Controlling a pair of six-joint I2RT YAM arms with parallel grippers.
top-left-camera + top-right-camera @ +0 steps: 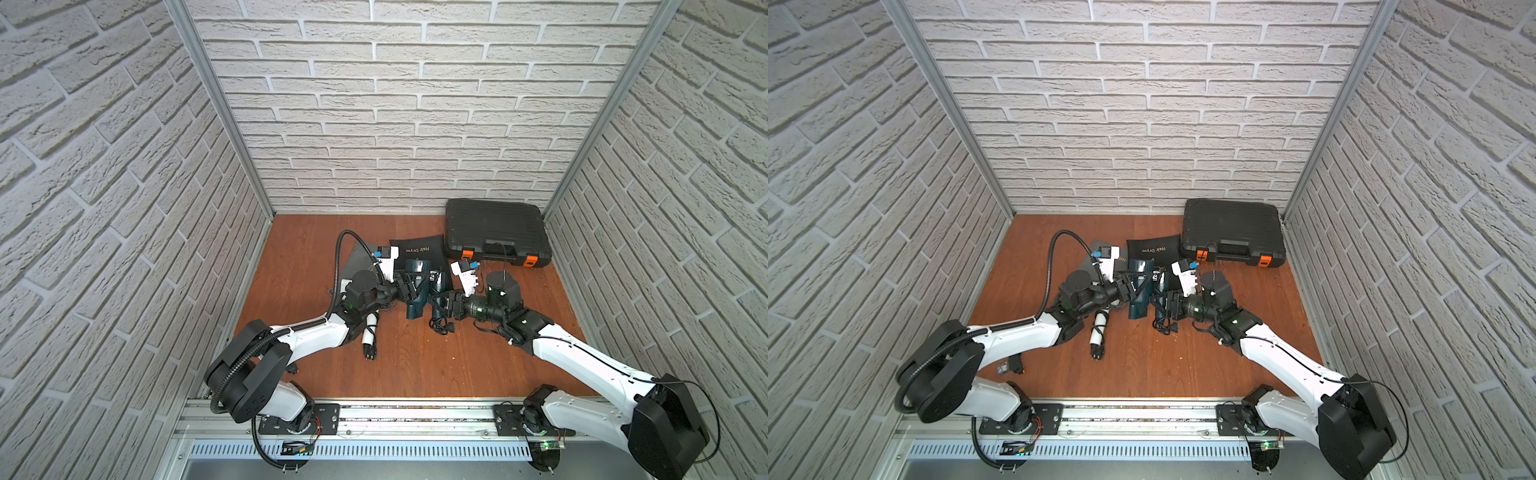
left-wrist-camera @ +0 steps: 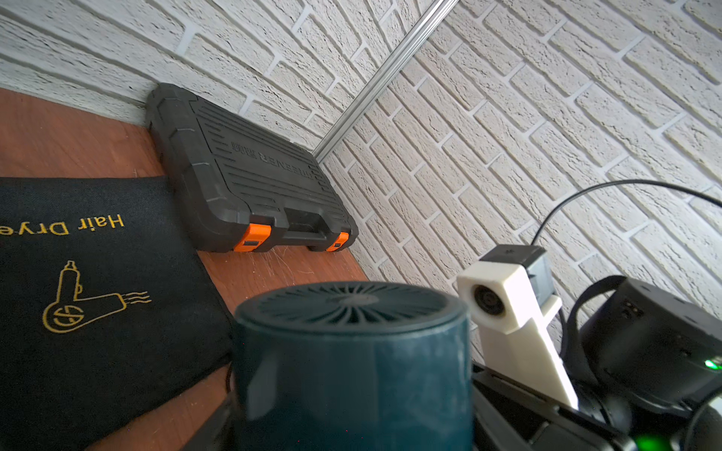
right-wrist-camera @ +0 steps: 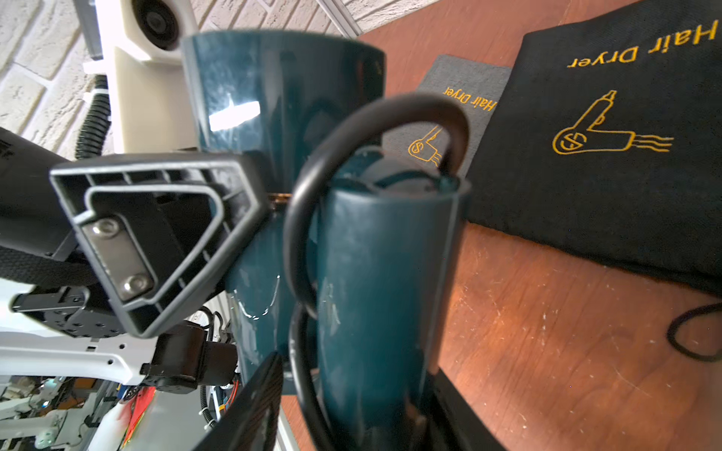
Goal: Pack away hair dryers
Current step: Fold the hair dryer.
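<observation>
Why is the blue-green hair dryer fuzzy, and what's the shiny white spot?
Left wrist view: the teal hair dryer is too close, so blurred; the black hard case is sharp. Right wrist view: light glares off the dryer's barrel.

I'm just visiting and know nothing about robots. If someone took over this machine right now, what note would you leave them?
Tools: the left tool is shut on the teal dryer at its barrel, mid-scene. The right tool sits astride that dryer's handle; grip unclear.
Things: the white dryer lies loose on the robot's left of the teal one. The black bag and grey bag lie flat behind them. The case is closed in the far right corner.
Done: nothing packed yet.
Left: pack both dryers.
</observation>
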